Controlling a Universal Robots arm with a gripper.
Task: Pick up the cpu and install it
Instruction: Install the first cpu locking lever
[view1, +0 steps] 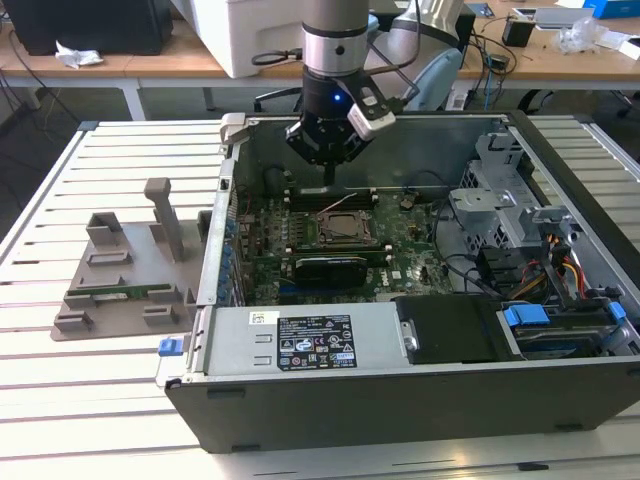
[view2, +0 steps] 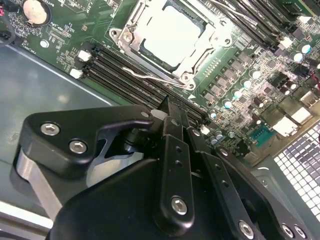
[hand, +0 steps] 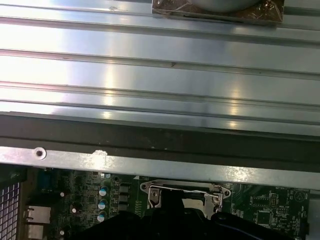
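Pincer (view2: 167, 107) housing, black and bolted, sits closest in the second wrist view. Its fingers (view2: 172, 150) run to a narrow tip and appear drawn together, with nothing seen between them. It holds nothing and touches nothing.

In the exterior view the pincer (view1: 330, 178) hangs inside the open case (view1: 400, 400), just above the board (view1: 400, 265) and beside the socket (view1: 345, 228), on its far side. The case rests on the slatted counter (view1: 60, 400).

Location of the cpu (view2: 170, 32): it lies flat in the socket (view2: 116, 34), pale top plate upward, framed by the metal bracket. It looks square to the frame, though full seating cannot be confirmed.

Step in hand, by judgement: pick-up and placement look done, and the pincer stands clear of the chip. The wire lever (view2: 150, 80) lies loose beside the socket, over the memory slots (view2: 125, 67), so the chip does not appear clamped yet.

Any further move calls for a steady, small approach. The tip is close to the lever and the slots, and a sideways knock could shift the cpu in its seat.

A grey fixture (view1: 120, 270) stands on the counter, close beside the case toward the exterior view's left.
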